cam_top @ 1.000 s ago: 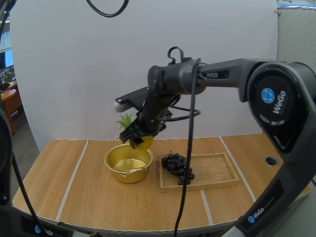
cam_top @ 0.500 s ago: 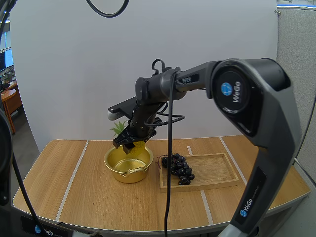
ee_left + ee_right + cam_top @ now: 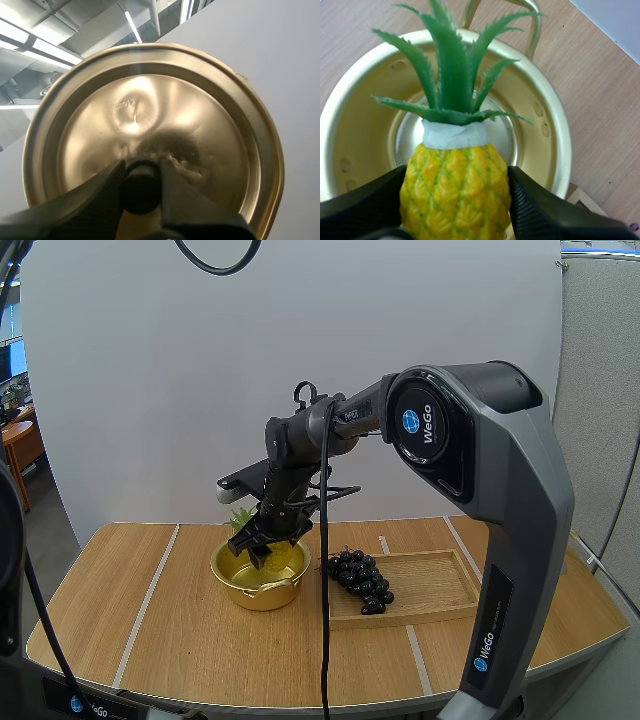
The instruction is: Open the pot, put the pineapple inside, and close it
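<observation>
pineapple held at mouth of open pot

r gripper point(image 3: 262, 552) was clamped on the pineapple point(image 3: 455, 195), fingers point(image 3: 365, 200) pressed to both sides of its yellow body, leaves pointing away from the claw. fruit hung at the mouth of the gold pot point(image 3: 262, 595); r wrist view gave the bare pot floor beneath it. pot stood near the far edge of the wooden table point(image 3: 180, 620), approx mid-width. just beside it, toward the right edge, lay a wooden tray point(image 3: 440, 585) w/ grapes point(image 3: 362, 578) at its pot-side end. l gripper point(image 3: 141, 169) pinched the black knob point(image 3: 141, 192) of the gold lid point(image 3: 150, 100).
</observation>
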`<action>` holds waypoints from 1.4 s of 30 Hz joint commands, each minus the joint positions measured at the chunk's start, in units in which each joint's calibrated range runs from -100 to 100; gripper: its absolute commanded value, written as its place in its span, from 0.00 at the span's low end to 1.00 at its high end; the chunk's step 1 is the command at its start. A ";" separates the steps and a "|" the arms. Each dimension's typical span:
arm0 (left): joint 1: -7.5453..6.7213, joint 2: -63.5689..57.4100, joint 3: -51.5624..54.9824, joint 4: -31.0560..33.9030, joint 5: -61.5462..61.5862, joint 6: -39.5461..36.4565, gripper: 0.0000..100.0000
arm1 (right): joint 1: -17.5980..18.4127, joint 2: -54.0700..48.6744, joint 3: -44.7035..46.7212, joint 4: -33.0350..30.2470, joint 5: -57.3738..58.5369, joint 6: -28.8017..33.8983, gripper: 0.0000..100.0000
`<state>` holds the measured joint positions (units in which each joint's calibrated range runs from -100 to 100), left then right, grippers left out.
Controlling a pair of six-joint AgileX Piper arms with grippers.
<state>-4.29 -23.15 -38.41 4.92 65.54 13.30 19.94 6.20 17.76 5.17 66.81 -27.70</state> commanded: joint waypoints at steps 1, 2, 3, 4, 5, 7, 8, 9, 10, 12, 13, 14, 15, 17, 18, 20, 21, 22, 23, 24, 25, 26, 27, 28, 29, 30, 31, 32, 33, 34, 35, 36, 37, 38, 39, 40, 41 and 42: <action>-0.11 0.20 -0.48 0.60 -2.19 -0.12 0.00 | 0.13 0.97 -0.36 -0.35 1.18 0.13 0.00; -0.11 0.20 -0.48 0.60 -2.19 -0.12 0.00 | 0.20 1.59 -0.36 -0.35 0.94 0.13 0.00; -0.11 0.20 -0.48 0.60 -2.19 -0.12 0.00 | 0.15 1.88 -0.36 -0.35 0.77 0.04 0.00; -0.11 0.20 -0.48 0.60 -2.19 -0.12 0.00 | 0.21 2.60 -0.36 -0.35 0.60 0.04 0.00; -0.11 0.20 -0.48 0.60 -2.19 -0.12 0.00 | 0.23 3.10 -0.36 -0.35 0.43 0.04 0.00; -0.11 0.20 -0.48 0.60 -2.19 -0.12 0.00 | 0.32 4.04 -0.36 -0.35 0.29 -0.07 0.00; -0.11 0.20 -0.48 0.60 -2.19 -0.12 0.00 | 0.32 4.69 -0.36 -0.35 -0.17 -0.07 0.00; -0.11 0.20 -0.48 0.60 -2.19 -0.12 0.00 | 0.32 5.03 -0.36 -0.35 -0.38 -0.07 0.00; -0.11 0.20 -0.48 0.60 -2.19 -0.12 0.00 | 0.32 5.55 -0.36 -0.35 -0.38 -0.07 0.00; -0.11 0.20 -0.48 0.60 -2.19 -0.12 0.00 | 0.32 6.58 -0.36 -0.35 -0.75 -0.17 0.00; -0.11 0.20 -0.48 0.60 -2.19 -0.12 0.00 | 0.32 7.09 -0.36 -0.35 -0.75 -0.17 0.00; -0.11 0.20 -0.48 0.60 -2.19 -0.12 0.00 | 0.32 7.36 -0.36 -0.35 -0.93 -0.17 0.00; -0.11 0.20 -0.48 0.60 -2.19 -0.12 0.00 | 0.32 7.69 -0.36 -0.35 -1.11 -0.17 0.00; -0.11 0.20 -0.48 0.60 -2.19 -0.12 0.00 | 0.32 7.97 -0.36 -0.35 -1.76 -0.17 0.00; -0.11 0.20 -0.48 0.60 -2.19 -0.12 0.00 | 0.32 7.97 -0.36 -0.35 -1.93 -0.17 0.00; -0.11 0.20 -0.48 0.60 -2.19 -0.12 0.00 | 0.32 7.97 -0.46 -0.35 -1.95 -0.17 0.00; -0.11 0.20 -0.48 0.60 -2.19 -0.12 0.00 | 0.32 7.97 -0.46 -0.35 -1.95 -0.17 0.00; -0.11 0.20 -0.48 0.60 -2.19 -0.12 0.00 | 0.32 7.97 -0.46 -0.35 -1.95 -0.17 0.00; -0.11 0.20 -0.48 0.60 -2.19 -0.12 0.00 | 0.32 7.97 -0.46 -0.35 -1.95 -0.17 0.00; -0.11 0.20 -0.48 0.60 -2.19 -0.12 0.00 | 0.32 7.97 -0.46 -0.39 -1.95 -0.29 0.00; -0.11 0.20 -0.48 0.60 -2.19 -0.12 0.00 | 0.32 7.97 -0.46 -0.39 -1.95 -0.58 0.00; -0.11 0.20 -0.48 0.60 -2.19 -0.12 0.00 | 0.32 7.97 -0.46 -0.49 -1.95 -0.59 0.00; -0.11 0.20 -0.48 0.60 -2.19 -0.12 0.00 | 0.32 7.97 -0.46 -0.63 -1.95 -0.59 0.00; -0.11 0.20 -0.48 0.60 -2.19 -0.12 0.00 | 0.32 7.97 -0.46 -0.77 -1.95 -0.59 0.06; -0.11 0.20 -0.48 0.60 -2.19 -0.12 0.00 | 0.32 7.97 -0.46 -0.77 -1.95 -0.59 0.18; -0.11 0.20 -0.48 0.60 -2.19 -0.12 0.00 | 0.32 7.97 -0.46 -0.88 -1.95 -0.59 0.33; -0.11 0.20 -0.48 0.60 -2.19 -0.12 0.00 | 0.32 7.97 -0.46 -0.88 -2.15 -0.50 0.51; -0.11 0.20 -0.48 0.60 -2.19 -0.12 0.00 | 0.32 7.97 -0.46 -1.49 -2.48 -0.09 0.67; -0.11 0.20 -0.48 0.60 -2.19 -0.12 0.00 | 0.32 7.97 -0.46 -1.92 -2.90 0.59 0.89; -0.11 0.20 -0.48 0.60 -2.19 -0.12 0.00 | 0.32 7.97 -0.46 -2.19 -3.15 0.90 1.00; -0.11 0.20 -0.48 0.60 -2.19 -0.12 0.00 | 0.32 7.97 -0.46 -2.42 -3.15 0.90 1.00; -0.11 0.20 -0.48 0.60 -2.19 -0.12 0.00 | 0.32 7.97 -0.46 -2.42 -3.26 0.90 1.00; -0.11 0.20 -0.48 0.60 -2.19 -0.12 0.00 | 0.32 7.97 -0.46 -2.10 -2.77 0.90 1.00; -0.11 0.20 -0.48 0.60 -2.19 -0.12 0.00 | 0.32 7.97 -0.46 -1.38 -2.37 0.74 1.00; -0.11 0.20 -0.48 0.60 -2.19 -0.12 0.00 | 0.32 7.97 -0.46 -0.52 -2.38 0.33 1.00; -0.11 0.20 -0.48 0.60 -2.19 -0.12 0.00 | 0.32 7.85 -0.46 -0.23 -2.38 0.22 1.00; -0.11 0.20 -0.48 0.60 -2.19 -0.12 0.00 | 0.32 7.71 -0.46 -0.09 -2.38 0.22 1.00; -0.11 0.20 -0.48 0.60 -2.19 -0.12 0.00 | 0.32 7.59 -0.46 -0.07 -2.38 0.22 1.00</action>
<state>-4.29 -23.15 -38.41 4.92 65.54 13.30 20.38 14.07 17.53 5.04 63.53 -27.25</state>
